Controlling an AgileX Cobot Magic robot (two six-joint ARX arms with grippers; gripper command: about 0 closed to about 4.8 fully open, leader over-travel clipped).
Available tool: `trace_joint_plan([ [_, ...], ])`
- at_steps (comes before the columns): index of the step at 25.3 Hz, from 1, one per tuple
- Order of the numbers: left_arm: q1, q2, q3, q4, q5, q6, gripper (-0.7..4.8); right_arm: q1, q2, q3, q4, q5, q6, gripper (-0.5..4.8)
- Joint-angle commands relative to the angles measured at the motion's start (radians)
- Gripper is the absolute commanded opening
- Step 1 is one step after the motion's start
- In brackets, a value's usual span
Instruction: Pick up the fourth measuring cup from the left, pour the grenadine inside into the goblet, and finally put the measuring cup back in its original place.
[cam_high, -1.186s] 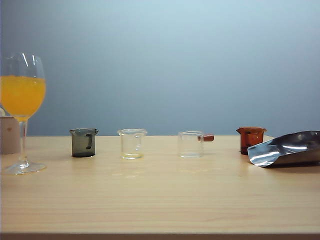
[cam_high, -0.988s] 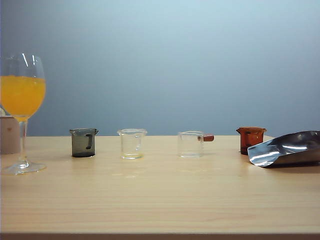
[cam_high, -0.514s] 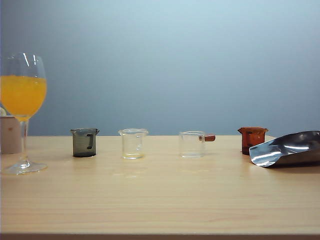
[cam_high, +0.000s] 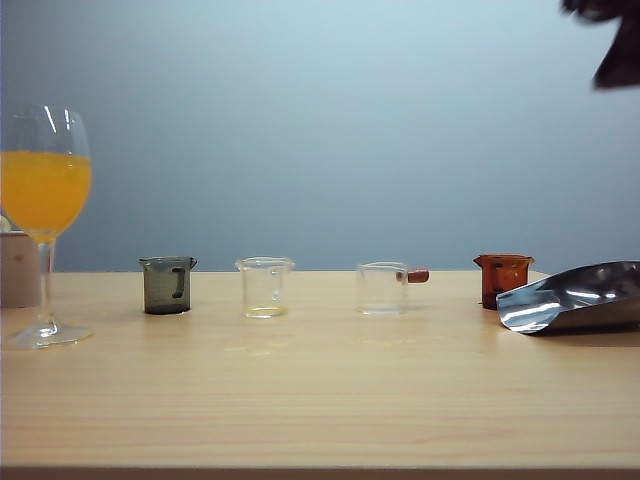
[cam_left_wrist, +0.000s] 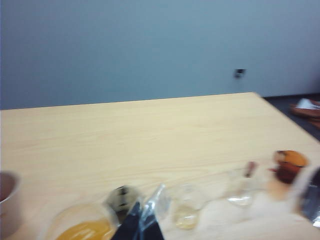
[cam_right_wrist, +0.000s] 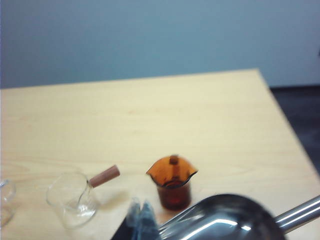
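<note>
Steel scoop (cam_high: 575, 297) beside amber cup (cam_high: 502, 277)

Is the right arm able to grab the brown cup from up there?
Probably yes. The right tool hangs shut above the brown cup, with open air between them. The metal scoop lies close beside the cup, so the tool must open and come down carefully.

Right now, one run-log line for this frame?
phase: approach | left tool: shut, empty, above goblet end | right tool: shut, empty, above amber cup | amber cup: on table, untouched
</note>
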Motion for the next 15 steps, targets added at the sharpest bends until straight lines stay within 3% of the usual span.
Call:
trace_joint_plan([
  [1, -0.105, 0.087, 0.093, -0.032, 0.045, 0.100, -0.05, 0.024, 0.148, 0.003, 0.148, 0.024, 0.014, -0.02],
  [6, -0.245, 0.180, 0.151, -0.046, 0.045, 0.114, -0.05, 0.032, 0.401, 0.004, 0.354, 0.068, 0.019, -0.02],
  [10, -0.280, 0.238, 0.151, -0.050, 0.066, 0.114, -0.05, 0.031, 0.657, 0.007, 0.586, 0.085, 0.004, 0.03],
  [11, -0.280, 0.247, 0.151, -0.050, 0.070, 0.114, -0.05, 0.031, 0.696, 0.009, 0.624, 0.087, -0.021, 0.44],
  [12, -0.278, 0.254, 0.151, -0.053, 0.066, 0.114, -0.05, 0.031, 0.748, 0.022, 0.657, 0.087, -0.046, 2.20],
  [14, -0.278, 0.263, 0.151, -0.060, 0.066, 0.114, -0.05, 0.031, 0.803, 0.058, 0.659, 0.088, -0.048, 4.79],
  [15, -0.278, 0.264, 0.151, -0.063, 0.066, 0.115, -0.05, 0.030, 0.824, 0.077, 0.659, 0.098, -0.070, 4.79],
])
